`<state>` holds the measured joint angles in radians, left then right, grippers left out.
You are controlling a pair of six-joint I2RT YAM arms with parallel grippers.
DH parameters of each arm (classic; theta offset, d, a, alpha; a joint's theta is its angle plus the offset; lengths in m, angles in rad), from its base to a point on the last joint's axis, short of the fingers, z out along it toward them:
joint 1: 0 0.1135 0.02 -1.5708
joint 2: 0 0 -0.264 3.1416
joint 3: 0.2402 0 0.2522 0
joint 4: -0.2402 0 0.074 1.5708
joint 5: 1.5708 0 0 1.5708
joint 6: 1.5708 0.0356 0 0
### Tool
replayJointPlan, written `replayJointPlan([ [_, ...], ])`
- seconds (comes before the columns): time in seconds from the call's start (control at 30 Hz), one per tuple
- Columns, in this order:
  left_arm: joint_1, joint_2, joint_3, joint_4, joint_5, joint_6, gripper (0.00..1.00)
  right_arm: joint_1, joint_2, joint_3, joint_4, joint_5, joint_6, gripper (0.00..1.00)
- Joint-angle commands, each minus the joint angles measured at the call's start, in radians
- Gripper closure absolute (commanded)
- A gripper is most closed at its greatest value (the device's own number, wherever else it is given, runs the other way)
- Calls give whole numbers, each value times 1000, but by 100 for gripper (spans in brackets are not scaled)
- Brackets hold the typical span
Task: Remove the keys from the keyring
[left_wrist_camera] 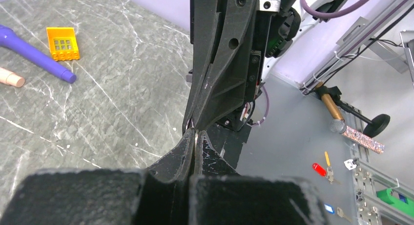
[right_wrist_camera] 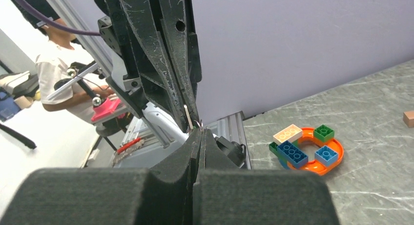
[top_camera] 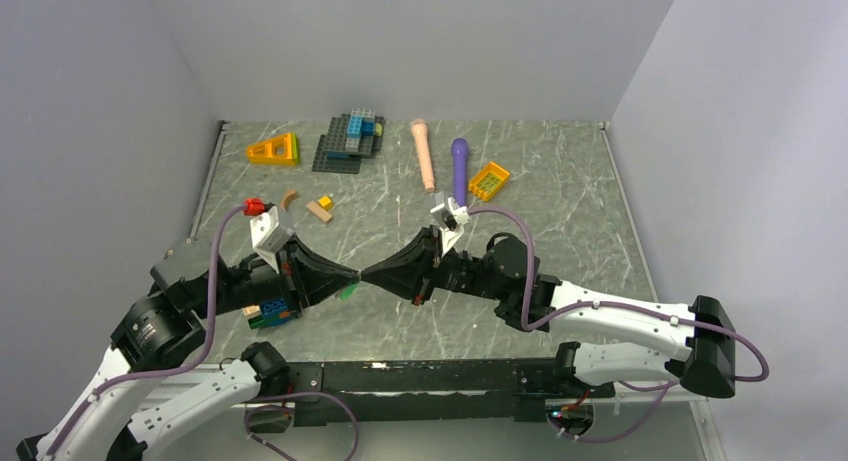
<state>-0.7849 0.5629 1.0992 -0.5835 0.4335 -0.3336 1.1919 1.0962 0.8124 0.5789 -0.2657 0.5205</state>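
Note:
My two grippers meet tip to tip above the middle of the table. The left gripper is shut on a thin flat metal blade, a key, edge-on between its pads. My right gripper is shut on the keyring, of which only a thin wire loop shows at its tips. The key blade also shows in the left jaws in the right wrist view. A small green tag hangs just below the tips. The rest of the bunch is hidden by the fingers.
An orange ring with bricks lies under the left arm. At the back are a purple cylinder, a beige one, yellow pieces, a brick build and wooden blocks. Off the table lies a red-headed key.

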Motion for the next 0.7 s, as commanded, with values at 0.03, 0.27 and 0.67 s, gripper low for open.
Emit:
replayJointPlan([
  [0.03, 3, -32, -17, 106, -121, -35, 100, 24, -12, -22, 100, 32, 14, 100],
  [0.27, 4, -56, -58, 134, -217, -63, 100, 62, 0, -26, 118, 102, -19, 100],
  [0.67, 4, -64, -65, 149, -238, -71, 100, 96, 25, 21, 56, 125, -60, 100],
])
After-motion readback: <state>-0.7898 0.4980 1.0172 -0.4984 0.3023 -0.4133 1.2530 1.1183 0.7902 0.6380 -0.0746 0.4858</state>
